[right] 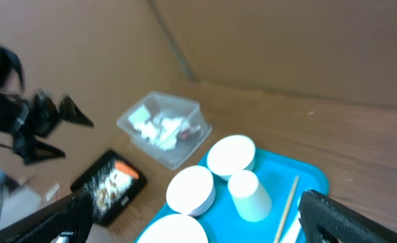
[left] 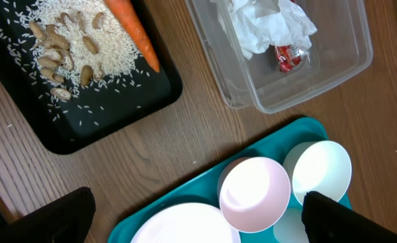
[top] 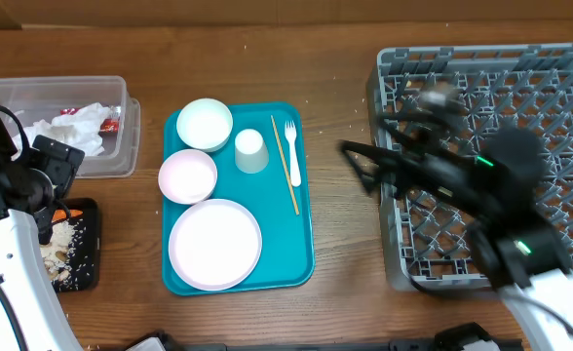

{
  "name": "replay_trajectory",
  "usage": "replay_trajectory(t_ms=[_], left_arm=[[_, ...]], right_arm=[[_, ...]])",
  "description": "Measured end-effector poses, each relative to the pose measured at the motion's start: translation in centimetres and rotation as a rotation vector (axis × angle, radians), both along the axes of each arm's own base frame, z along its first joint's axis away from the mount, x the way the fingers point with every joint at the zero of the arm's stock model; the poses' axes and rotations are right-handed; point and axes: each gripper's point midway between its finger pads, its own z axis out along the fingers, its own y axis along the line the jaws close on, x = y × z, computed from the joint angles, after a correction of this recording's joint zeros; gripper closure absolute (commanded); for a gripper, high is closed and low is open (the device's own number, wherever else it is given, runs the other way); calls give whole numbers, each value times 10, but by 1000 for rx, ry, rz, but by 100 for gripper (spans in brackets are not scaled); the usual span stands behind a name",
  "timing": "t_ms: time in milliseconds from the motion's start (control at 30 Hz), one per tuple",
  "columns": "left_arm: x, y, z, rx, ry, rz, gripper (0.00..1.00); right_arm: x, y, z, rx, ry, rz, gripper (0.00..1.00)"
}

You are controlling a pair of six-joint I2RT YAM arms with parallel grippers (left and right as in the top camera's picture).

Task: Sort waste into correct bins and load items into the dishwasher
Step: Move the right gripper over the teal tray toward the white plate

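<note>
Far L: L gripper hangs above the table near the black tray, jaws spread wide, nothing btwn them. The black tray holds rice-and-nut scraps, w/ the carrot lying at the edge of the rice. Behind it and not touching sits the clear tub. Crumpled napkins and the red wrapper are inside, wrapper right against the napkins.

Centre: teal tray lies flat on the table w/ all the tableware on it. White bowl is at the back-L corner, pink bowl just in front of it, pink plate at the front L. Small white cup stands just R of the white bowl; it's inverted. White fork and a thin wooden stick lie side by side along the tray's R part, close together.

R: R gripper is motion-blurred in the overhead view, near the L edge of the grey dish rack and reaching toward the teal tray. Wrist view shows its jaws wide apart and empty.
</note>
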Motion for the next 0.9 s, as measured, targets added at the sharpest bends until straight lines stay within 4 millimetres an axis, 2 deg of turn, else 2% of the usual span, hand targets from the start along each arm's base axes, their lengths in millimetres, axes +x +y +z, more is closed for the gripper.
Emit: replay_trajectory(t_ms=[33, 100, 167, 233, 267, 367, 433, 533, 800, 900], left_arm=[[0, 0, 0, 0, 0, 0, 0], [0, 0, 0, -1, 1, 0, 0], [0, 0, 0, 0, 1, 0, 0], [0, 0, 0, -1, 2, 0, 0], [0, 0, 0, 0, 1, 0, 0], [0, 0, 0, -1, 1, -1, 0], [0, 0, -1, -1, 2, 0, 0], [0, 0, -1, -1, 2, 0, 0], [0, 0, -1, -1, 2, 0, 0], [0, 0, -1, -1, 2, 0, 0]], right_arm=[[14, 29, -13, -70, 17, 9, 0], [26, 57, -31, -147, 29, -5, 0], [45, 96, -67, -270, 44, -42, 0], [64, 115, -97, -328, 37, -89, 0], [82, 124, -119, -355, 35, -123, 0], [103, 131, -155, -391, 47, -163, 0], [110, 136, -172, -398, 54, -164, 0], [115, 142, -209, -433, 90, -152, 0], [118, 160, -243, -438, 98, -122, 0], [117, 168, -246, -416, 91, -95, 0]])
